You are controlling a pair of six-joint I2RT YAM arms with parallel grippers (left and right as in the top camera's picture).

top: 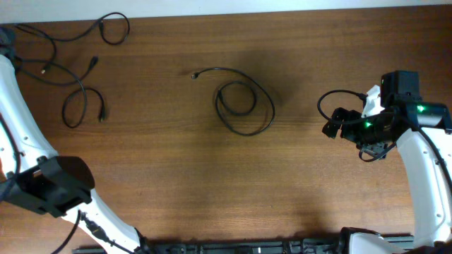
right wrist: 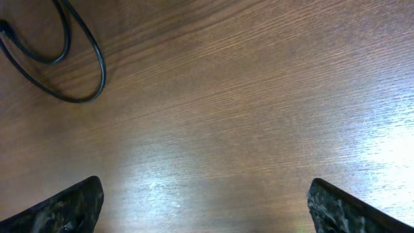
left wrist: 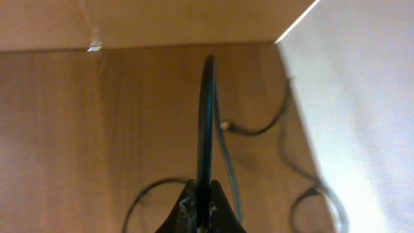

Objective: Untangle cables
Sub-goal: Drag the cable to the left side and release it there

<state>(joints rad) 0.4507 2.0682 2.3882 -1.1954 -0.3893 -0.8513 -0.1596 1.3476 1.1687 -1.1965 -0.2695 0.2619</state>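
Observation:
One black cable (top: 244, 106) lies as a loose double loop at the table's middle, its plug end (top: 195, 74) trailing to the left. Two more cables lie at the far left: a long one with a loop (top: 113, 28) and one with a small loop (top: 74, 109). My left gripper (left wrist: 206, 197) is shut on a black cable (left wrist: 207, 116) that runs straight up from the jaws. In the overhead view it sits at the top left edge (top: 4, 41). My right gripper (top: 332, 125) is open and empty (right wrist: 207, 207) to the right of the middle loop (right wrist: 84, 58).
The table's far edge and white floor (left wrist: 362, 97) lie right beside the left cables. Loose cable ends (left wrist: 259, 126) rest near that edge. The right arm's own wire (top: 332, 99) loops above its wrist.

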